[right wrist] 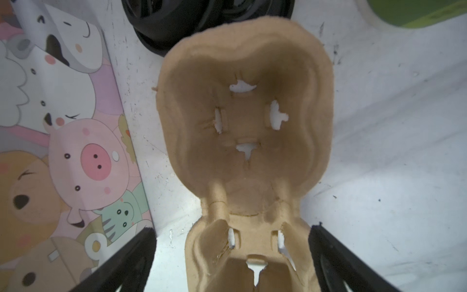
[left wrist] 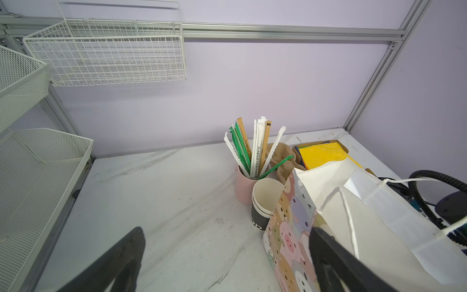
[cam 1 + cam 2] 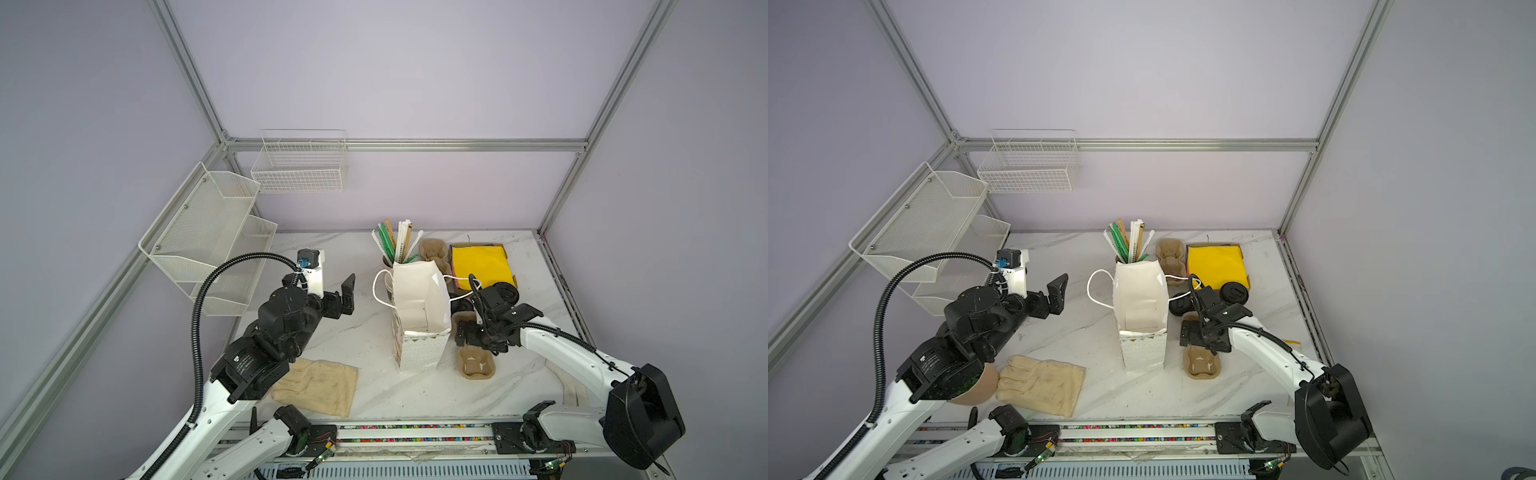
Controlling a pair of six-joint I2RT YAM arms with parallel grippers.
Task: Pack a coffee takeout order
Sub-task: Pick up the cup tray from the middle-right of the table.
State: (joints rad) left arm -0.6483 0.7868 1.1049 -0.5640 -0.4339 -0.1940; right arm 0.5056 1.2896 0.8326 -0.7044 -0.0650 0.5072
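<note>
On the marble-patterned table, the right gripper hangs over the brown pulp cup carrier, jaws spread wide to either side of one end and clamped on nothing; the carrier lies flat just beside the white paper bag. The left gripper hovers on the bag's other side, equally wide and empty. Both top views show loose black lids beyond the carrier, the yellow paper sheet near the back wall and a cream glove at the front. Only the wrist views reveal the bag's cartoon animals, a pink pig among them; from above it looks white and dotted. The left wrist view alone brings lettering close: the lidless nested cups wear a dark sleeve with partly hidden letters, and the wrapped straws are printed "PLA", the rest too small to read.
</note>
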